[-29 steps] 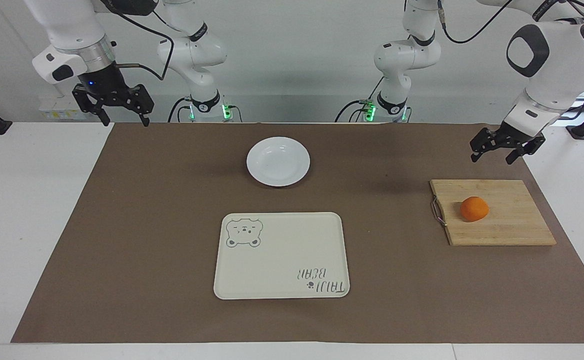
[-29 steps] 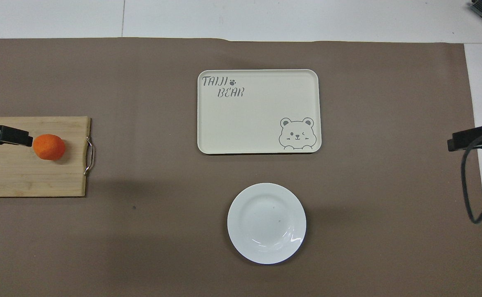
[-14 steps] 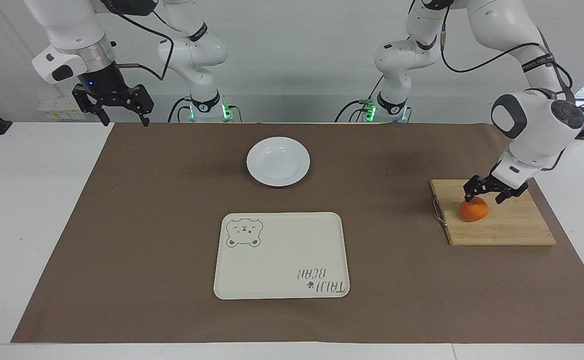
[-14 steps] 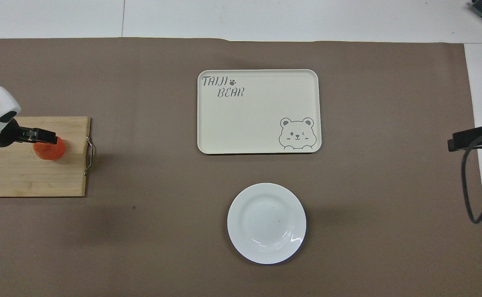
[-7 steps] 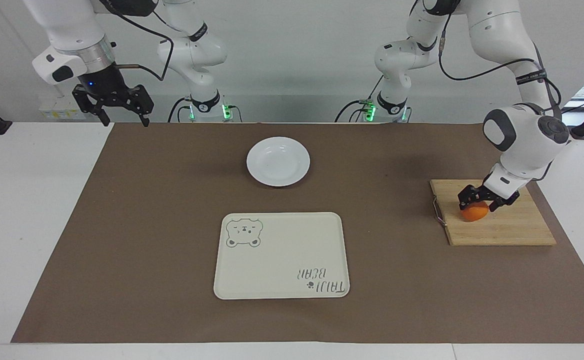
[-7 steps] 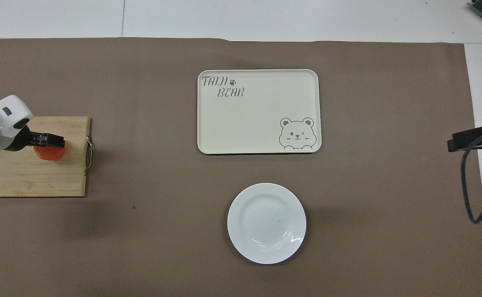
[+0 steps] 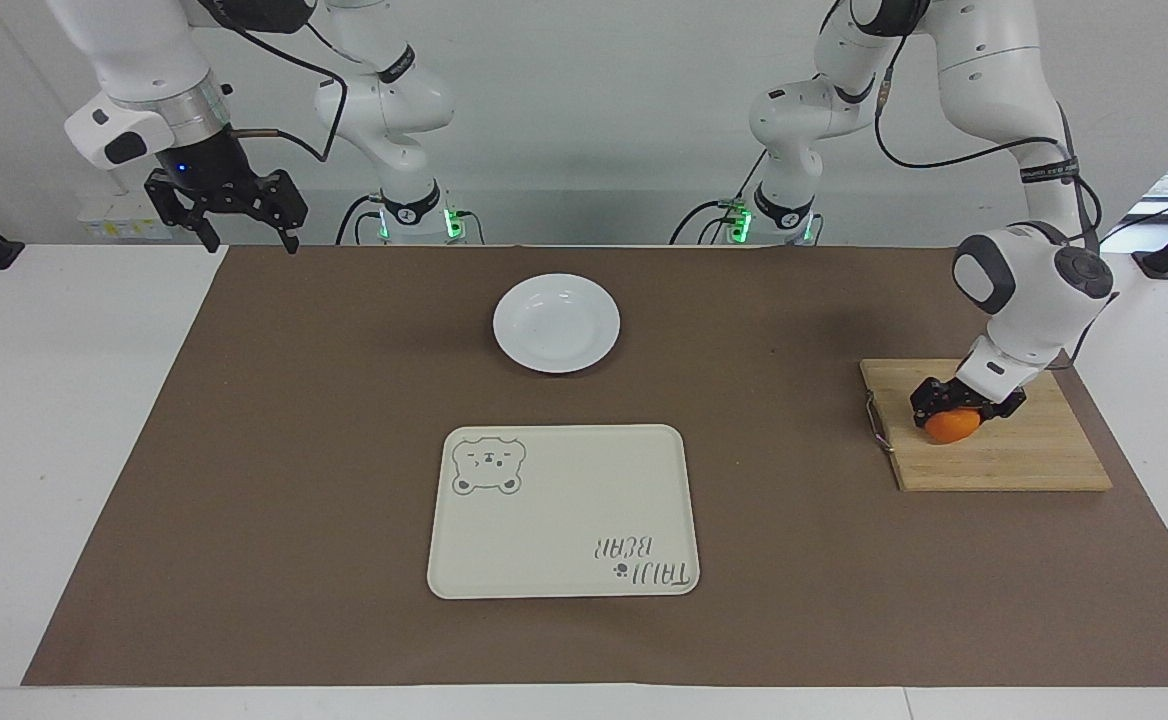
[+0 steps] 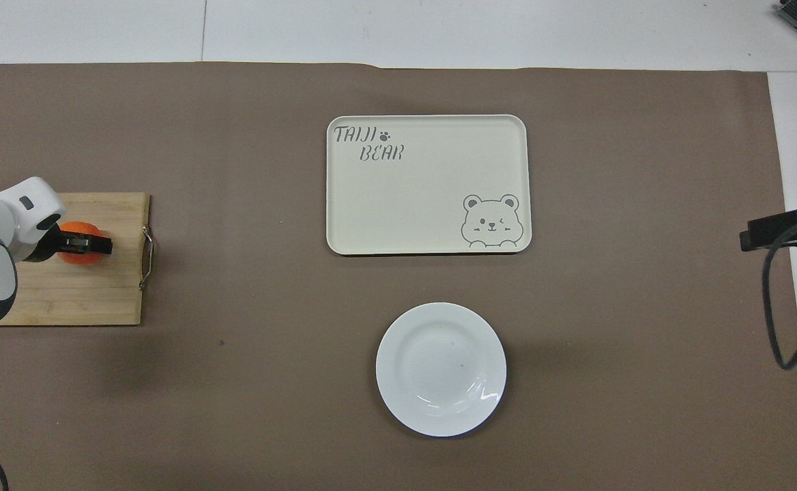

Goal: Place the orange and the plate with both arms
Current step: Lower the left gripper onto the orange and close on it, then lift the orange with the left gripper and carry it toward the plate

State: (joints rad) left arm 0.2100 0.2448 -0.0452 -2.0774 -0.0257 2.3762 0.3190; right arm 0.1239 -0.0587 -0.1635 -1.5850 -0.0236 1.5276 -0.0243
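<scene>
My left gripper (image 7: 962, 408) was down on the orange (image 7: 951, 427), its fingers (image 8: 91, 243) straddling the fruit; from this distance they appeared to be against its skin, though firm contact could not be confirmed. The orange sat on the wooden cutting board (image 7: 1024, 455) at the left arm's end of the table. My right gripper (image 7: 227, 208) waited, raised over the edge of the brown mat (image 7: 294, 480) at the right arm's end, fingers spread. The white plate (image 7: 556, 322) lay on the mat, nearer to the robots than the cream bear-print tray (image 7: 564, 512); the two were apart.
</scene>
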